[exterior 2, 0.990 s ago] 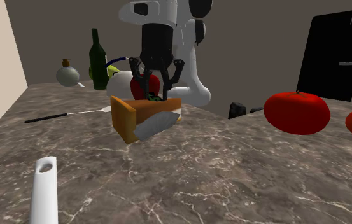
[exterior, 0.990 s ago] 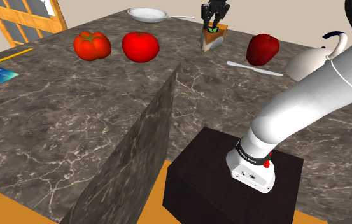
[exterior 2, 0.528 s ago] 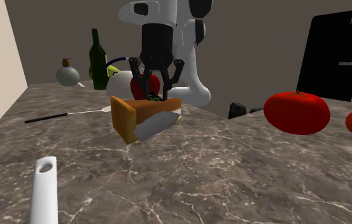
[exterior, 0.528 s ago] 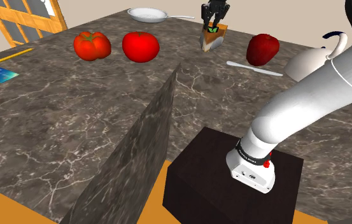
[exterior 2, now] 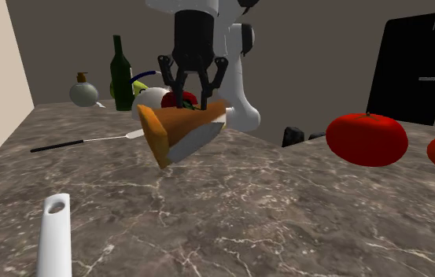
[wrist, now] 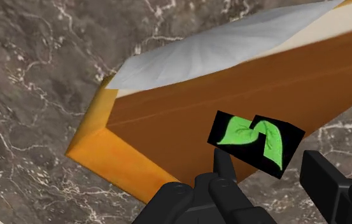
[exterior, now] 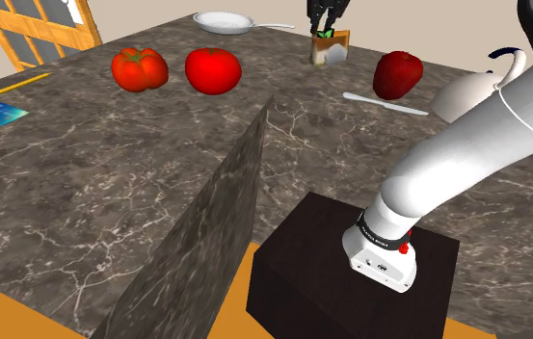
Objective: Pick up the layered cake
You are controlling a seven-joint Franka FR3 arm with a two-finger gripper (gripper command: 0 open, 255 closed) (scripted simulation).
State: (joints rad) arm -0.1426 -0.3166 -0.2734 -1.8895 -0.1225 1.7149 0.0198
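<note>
Layered cake slice [exterior 2: 182, 130] hanging tilted, wide crust end down, apparently just clear of the marbled countertop [exterior 2: 286, 228] near its far edge in the shoulder view; clasped at the top, by the green-leaf garnish [wrist: 254, 139], between the partly closed fingers of the black gripper [exterior 2: 193, 98]. For a clean lift: raise straight up and slowly, hold the squeeze firm and steady against swinging or slipping of the off-centre load, and steer well away from the red tomato [exterior 2: 366, 139] and the white utensil handle [exterior 2: 54, 232].

Above counter [exterior 2: 286, 206]: cake [exterior 2: 182, 131] in hand [exterior 2: 193, 97]; tomato [exterior 2: 366, 139] well apart.
</note>
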